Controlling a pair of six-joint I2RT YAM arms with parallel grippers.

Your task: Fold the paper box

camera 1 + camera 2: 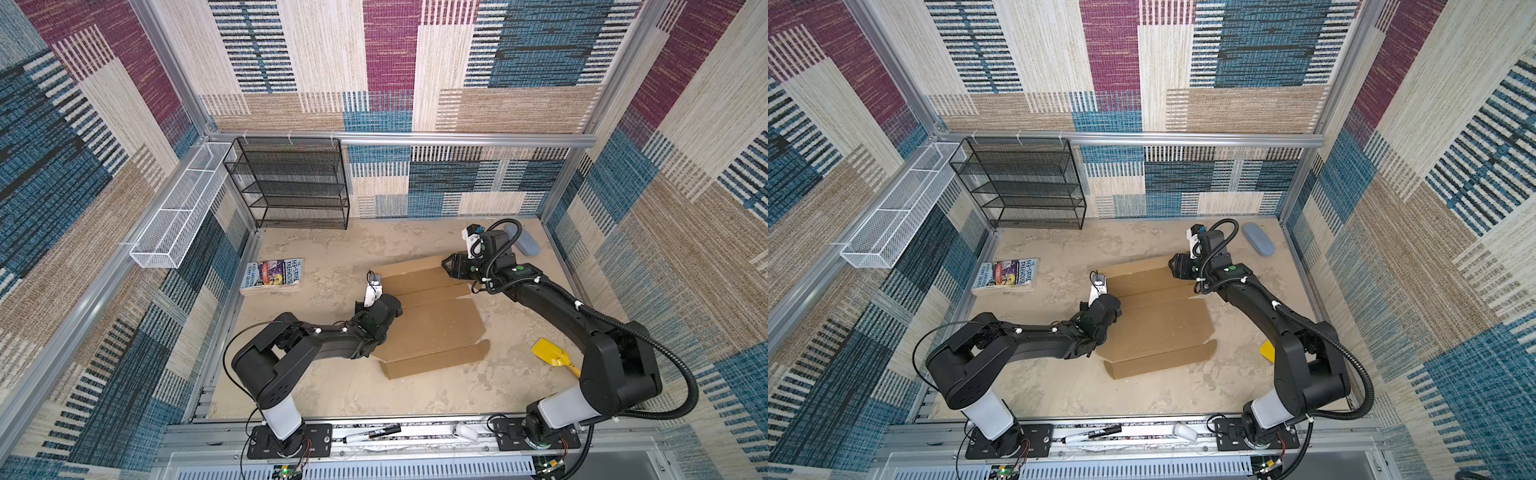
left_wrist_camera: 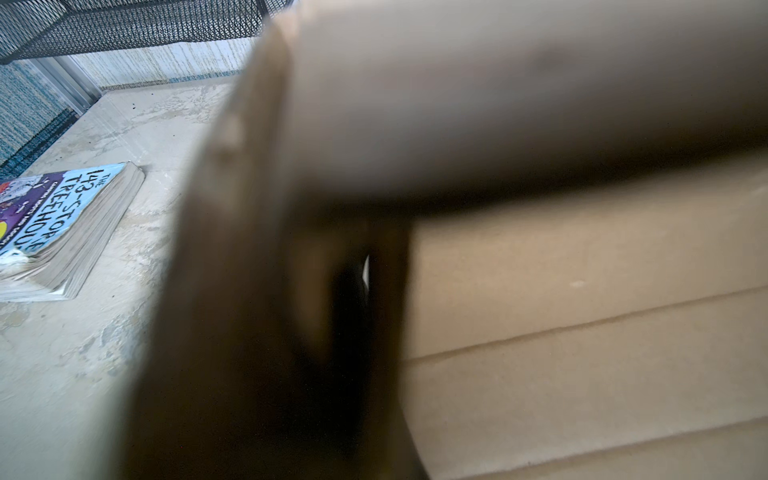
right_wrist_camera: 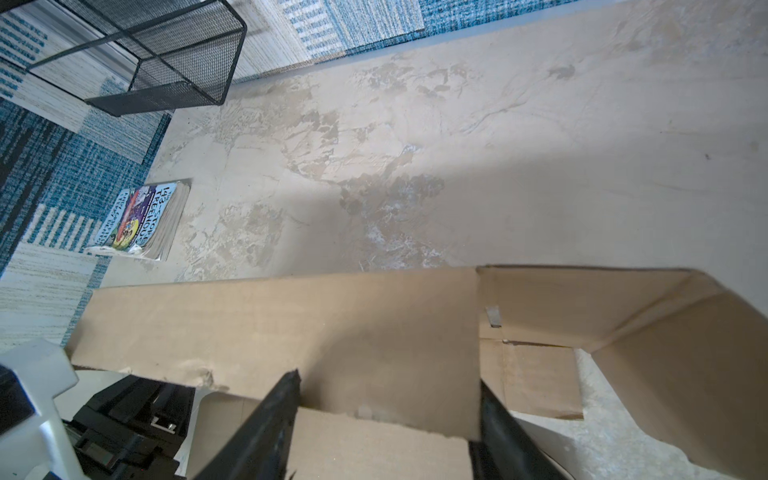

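Right wrist view: brown paper box (image 3: 374,332), creased, flaps half-raised.
Right gripper (image 3: 386,432) straddles a flap, jaws apart; left gripper (image 1: 392,311) closed.

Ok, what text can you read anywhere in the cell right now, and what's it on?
"THE 143-STOREY TREEHOUSE": title on the cover of the book.
Smaller print on that cover: too small or blurred to read.
Label on the marker: too small to read.
The paper box: no print visible on it.
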